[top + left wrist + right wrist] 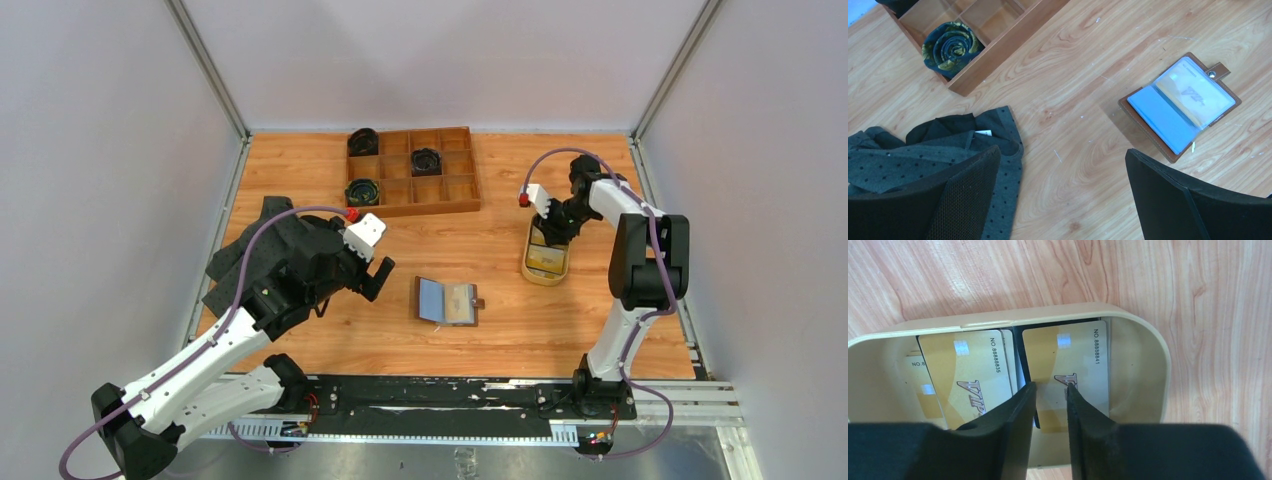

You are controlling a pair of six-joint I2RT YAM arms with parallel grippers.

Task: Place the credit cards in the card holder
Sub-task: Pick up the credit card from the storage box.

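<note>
"Where are the credit cards (973, 375)?"

"In the tan oval dish (1148, 340) on the right side of the table (500, 330). They lean in a loose stack. At least three are yellow-gold with a silvery hologram patch, a printed number down one edge and a slanted 'VIP' logo. Something pale and something dark shows between them."

"And the card holder (1180, 105)?"

"Mid-table, well apart from the dish. It lies open and flat: brown leather, a snap tab at one end, clear sleeves fanned out. One page looks pale blue, and a yellow-gold card shows through the sleeve beside it."

"Has the right gripper (1050, 387) got one?"

"It's down inside the dish with its fingers (1018, 410) drawn close, only a narrow slit between them, right over the card nearest the dish's rounded end. Whether it's actually pinching the card, I can't tell."

"The left gripper (1063, 200)?"

"Spread wide, holding nothing, hanging above the bare wood between the holder and a dark dotted cloth (898, 155)."
</note>
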